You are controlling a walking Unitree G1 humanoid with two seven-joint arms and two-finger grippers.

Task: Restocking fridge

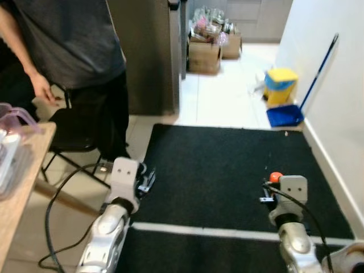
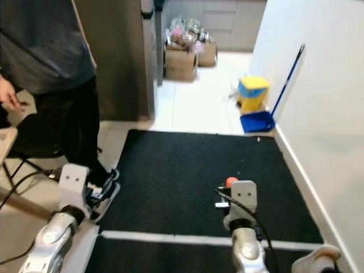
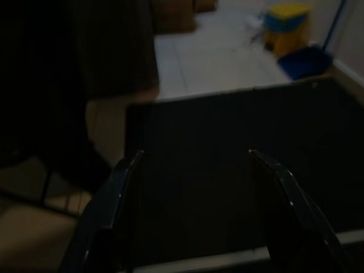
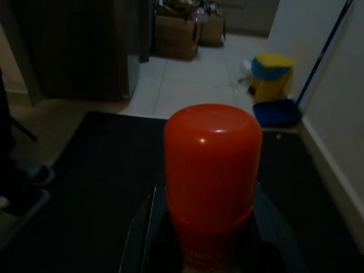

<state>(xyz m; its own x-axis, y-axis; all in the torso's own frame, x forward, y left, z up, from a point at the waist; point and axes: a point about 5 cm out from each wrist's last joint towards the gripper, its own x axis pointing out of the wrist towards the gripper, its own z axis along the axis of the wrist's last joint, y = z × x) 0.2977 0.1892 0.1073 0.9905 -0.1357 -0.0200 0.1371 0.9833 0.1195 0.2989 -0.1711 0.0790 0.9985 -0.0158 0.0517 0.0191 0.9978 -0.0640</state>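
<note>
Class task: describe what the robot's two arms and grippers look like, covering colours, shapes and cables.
Both arms are rounded silver segments ending in pale boxy wrist blocks. A black cable runs along each. The left gripper has two long black fingers. The right gripper has dark fingers too.

Orange-capped bottle (image 4: 212,187), upright, in right end effector (image 4: 207,227)

Landmark: floor mat (image 1: 227,182), lying on the floor directly before the robot. Fridge (image 1: 145,54) stands beyond the mat's far left corner, cardboard boxes (image 1: 205,54) farther back behind it; bin (image 1: 280,85) and dustpan (image 1: 284,115) sit just past the mat's far right corner, broom (image 1: 318,71) leaning on the wall beside them. A person (image 1: 74,62) stands left of the mat by a chair (image 1: 71,136), with a table (image 1: 20,182) farther left; left gripper (image 3: 193,170) hangs over the mat's left edge, and right gripper (image 4: 205,227), holding a bottle (image 4: 211,176), is over the mat's right part.
</note>
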